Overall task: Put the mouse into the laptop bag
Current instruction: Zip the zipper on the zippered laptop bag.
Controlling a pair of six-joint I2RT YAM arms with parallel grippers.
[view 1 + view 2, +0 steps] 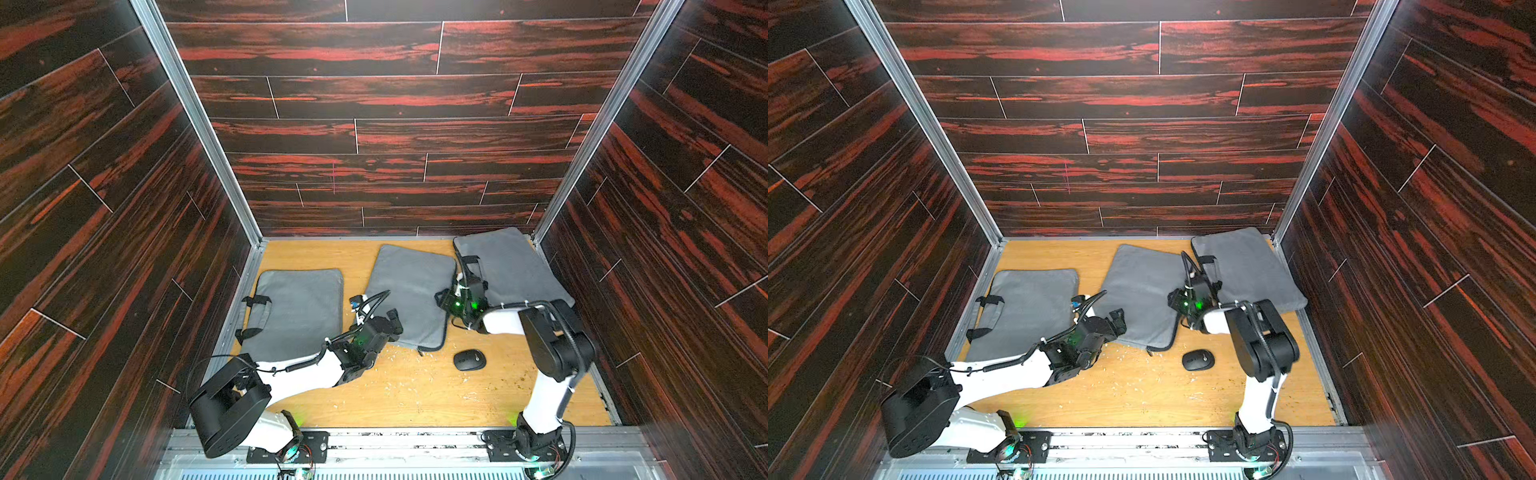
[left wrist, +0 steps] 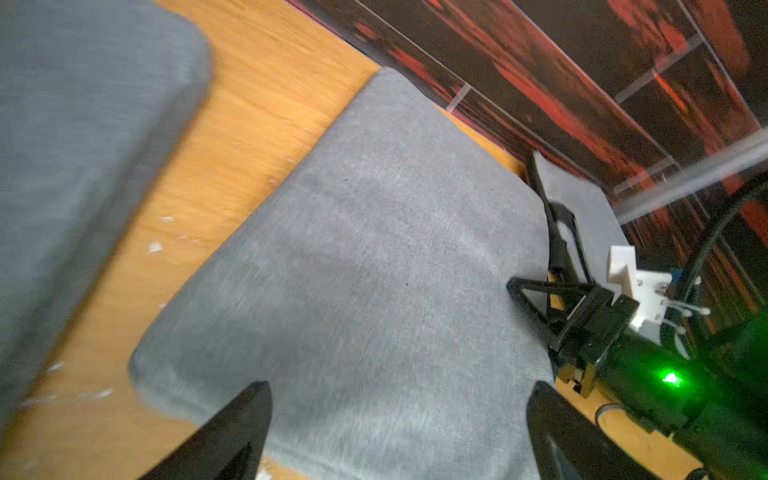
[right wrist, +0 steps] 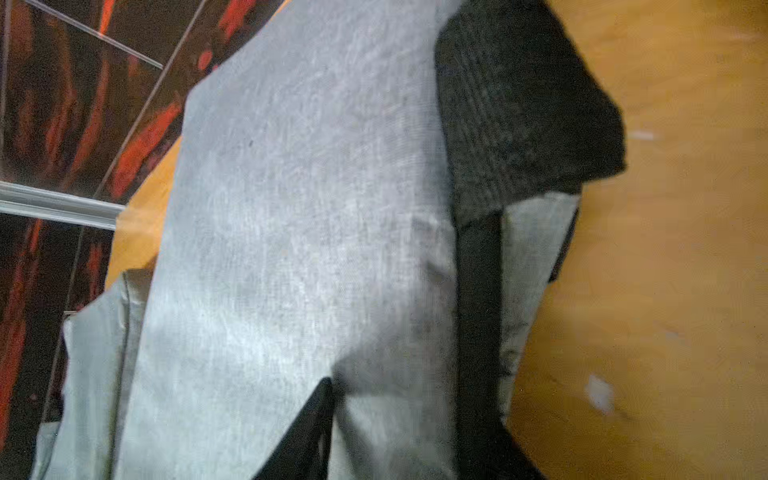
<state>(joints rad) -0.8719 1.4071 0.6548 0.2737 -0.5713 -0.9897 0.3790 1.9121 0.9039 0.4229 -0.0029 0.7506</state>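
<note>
- Mouse (image 1: 469, 359): seen in both top views only, on the table (image 1: 415, 395), well apart from both jaws.
- Left wrist view: left gripper (image 2: 399, 395) gapes wide, with the middle laptop bag (image 2: 374, 249) between its jaws.
- Right gripper (image 1: 473, 279) is at the strapped laptop bag (image 3: 291, 208); its jaws are part open.

Orange-tan wooden tabletop (image 1: 407, 399), small white flecks (image 1: 392, 360) scattered mostly near centre. Boxed in by dark red-streaked plank-pattern walls: far (image 1: 395, 104), left (image 1: 83, 208), right (image 1: 685, 187). Aluminium corner posts far left (image 1: 198, 120) and far right (image 1: 599, 120). Metal rail (image 1: 415, 444) along near edge
</note>
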